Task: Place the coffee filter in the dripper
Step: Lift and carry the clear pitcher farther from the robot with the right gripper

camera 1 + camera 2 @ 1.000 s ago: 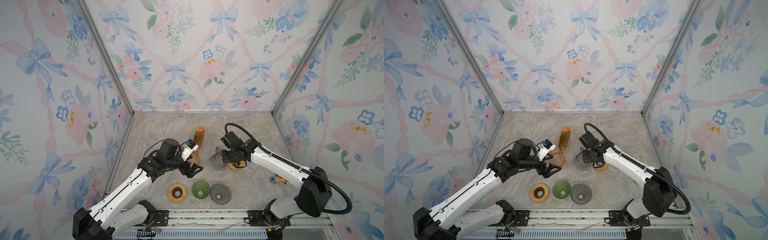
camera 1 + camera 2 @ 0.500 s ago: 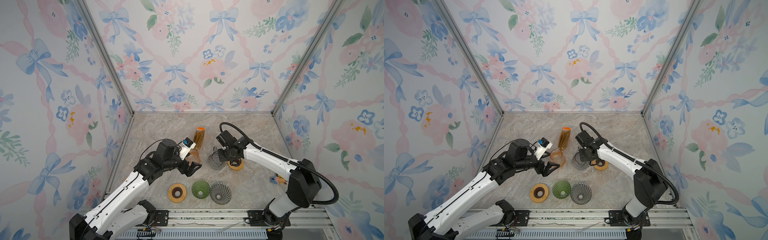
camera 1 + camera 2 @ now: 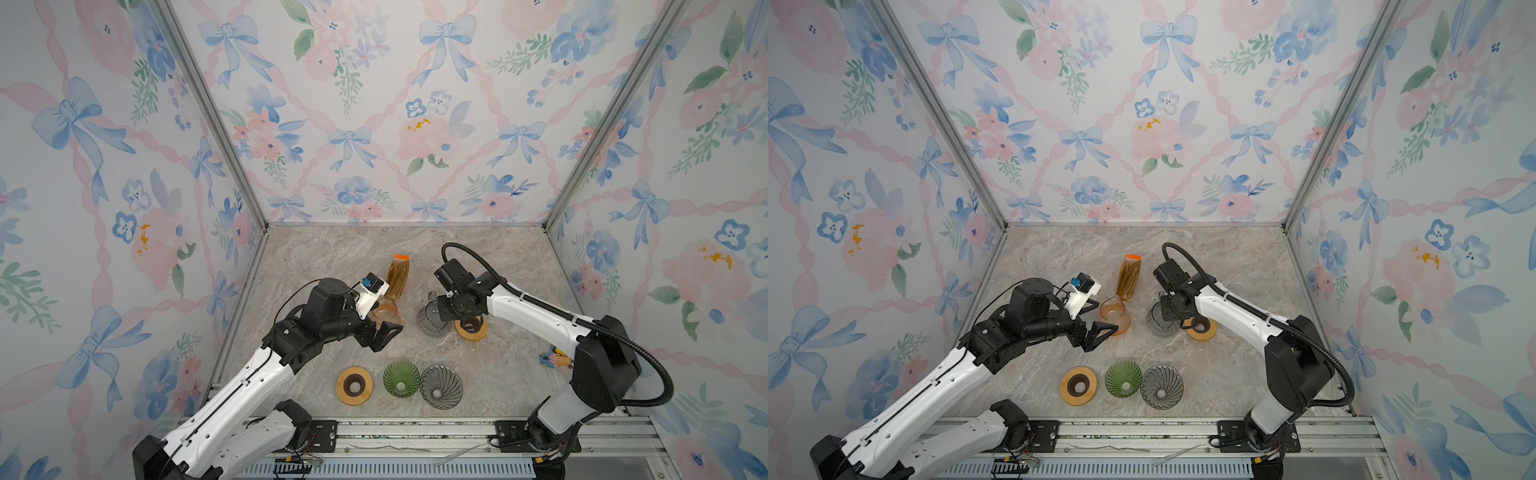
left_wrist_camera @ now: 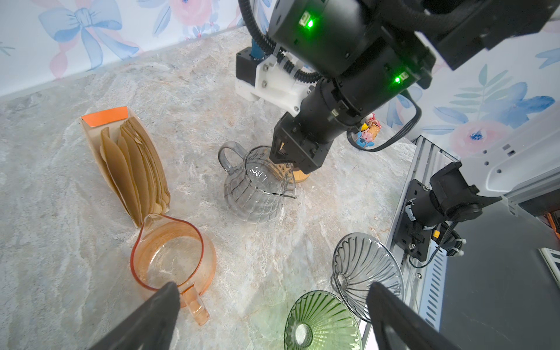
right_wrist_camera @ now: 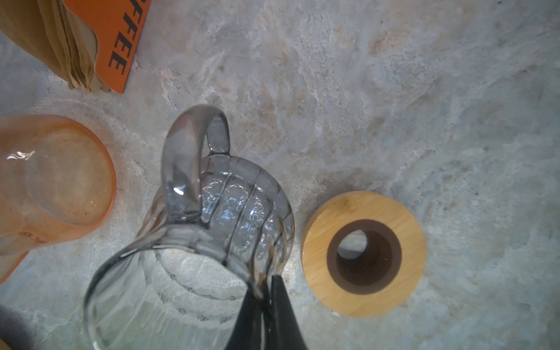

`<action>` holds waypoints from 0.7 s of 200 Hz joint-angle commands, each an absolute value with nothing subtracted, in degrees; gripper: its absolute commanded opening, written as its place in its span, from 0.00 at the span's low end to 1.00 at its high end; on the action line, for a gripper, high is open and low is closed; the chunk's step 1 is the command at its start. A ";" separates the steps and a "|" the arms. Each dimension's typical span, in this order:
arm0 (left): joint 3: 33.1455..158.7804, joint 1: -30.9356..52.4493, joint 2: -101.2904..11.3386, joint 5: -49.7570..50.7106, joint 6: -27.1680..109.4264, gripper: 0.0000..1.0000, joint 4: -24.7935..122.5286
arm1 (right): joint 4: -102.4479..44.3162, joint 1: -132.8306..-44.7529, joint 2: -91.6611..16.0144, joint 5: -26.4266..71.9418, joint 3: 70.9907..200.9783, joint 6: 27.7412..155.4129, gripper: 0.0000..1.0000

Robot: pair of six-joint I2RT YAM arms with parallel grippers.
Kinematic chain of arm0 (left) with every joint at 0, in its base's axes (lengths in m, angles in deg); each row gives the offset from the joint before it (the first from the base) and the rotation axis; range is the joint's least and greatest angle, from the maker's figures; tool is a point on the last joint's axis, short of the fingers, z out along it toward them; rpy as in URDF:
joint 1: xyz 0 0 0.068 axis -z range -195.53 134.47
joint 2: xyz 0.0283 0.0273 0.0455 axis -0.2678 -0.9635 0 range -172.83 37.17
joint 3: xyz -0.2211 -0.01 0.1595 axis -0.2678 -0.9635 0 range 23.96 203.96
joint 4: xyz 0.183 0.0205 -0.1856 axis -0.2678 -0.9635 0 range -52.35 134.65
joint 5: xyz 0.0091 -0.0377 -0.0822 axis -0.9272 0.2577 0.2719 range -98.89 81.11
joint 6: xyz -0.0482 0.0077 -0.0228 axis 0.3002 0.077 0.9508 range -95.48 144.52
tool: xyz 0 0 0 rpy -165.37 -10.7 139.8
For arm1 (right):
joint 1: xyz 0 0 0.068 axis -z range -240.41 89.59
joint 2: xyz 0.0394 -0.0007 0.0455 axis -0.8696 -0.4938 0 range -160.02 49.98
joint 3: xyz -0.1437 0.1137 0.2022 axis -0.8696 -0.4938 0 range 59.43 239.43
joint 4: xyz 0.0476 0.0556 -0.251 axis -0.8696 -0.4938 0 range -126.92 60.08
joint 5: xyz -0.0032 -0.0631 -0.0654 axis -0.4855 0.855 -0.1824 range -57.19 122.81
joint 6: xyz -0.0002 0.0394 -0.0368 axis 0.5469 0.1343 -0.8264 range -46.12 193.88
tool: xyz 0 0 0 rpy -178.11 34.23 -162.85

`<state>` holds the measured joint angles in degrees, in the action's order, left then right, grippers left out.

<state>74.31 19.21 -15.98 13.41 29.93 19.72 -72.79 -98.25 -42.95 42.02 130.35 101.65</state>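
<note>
Your left gripper (image 3: 384, 336) hangs over the left-middle of the desk (image 3: 332, 257) with its jaws spread wide and nothing between them. Its fingers are well above the orange pitcher (image 3: 385, 311), and do not touch the handle.

Right behind that pitcher, toward the back edge, is the filter pack (image 3: 397, 276). It is an orange-topped pouch with the brown paper coffee filters (image 4: 133, 169) standing fanned inside it. No filter is out of the pack.

Next comes the grey pitcher (image 3: 432, 320), near the desk's centre. Your right gripper (image 5: 265, 291) is clamped tight on its rim, one finger inside the glass wall and one outside. Just beside the pitcher on the right lies the rear wooden ring (image 3: 471, 328).

Along the front edge you have a row: the front wooden ring (image 3: 354, 385), then the green dripper (image 3: 400, 378), then the grey dripper (image 3: 441, 386). The two drippers almost touch, and both hold nothing.

A small toy figure (image 3: 555, 359) lies near the right edge.
</note>
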 commanded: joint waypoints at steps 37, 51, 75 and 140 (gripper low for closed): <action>74.32 18.73 -16.54 13.76 31.11 0.98 20.83 | -71.05 -96.97 -44.55 41.17 130.71 100.87 0.08; 74.41 18.67 -16.80 13.88 31.11 0.98 20.91 | -71.21 -96.88 -44.55 41.07 130.80 100.90 0.08; 74.50 18.69 -16.91 13.87 31.20 0.98 21.03 | -71.06 -96.88 -46.53 41.15 130.71 101.03 0.08; 74.52 18.72 -18.10 14.58 31.46 0.98 21.08 | -70.70 -96.79 -47.21 41.51 130.42 101.56 0.11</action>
<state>74.31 19.14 -17.64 13.59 30.78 20.38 -70.78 -97.25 -45.88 40.97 130.35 101.69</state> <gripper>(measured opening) 0.982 0.094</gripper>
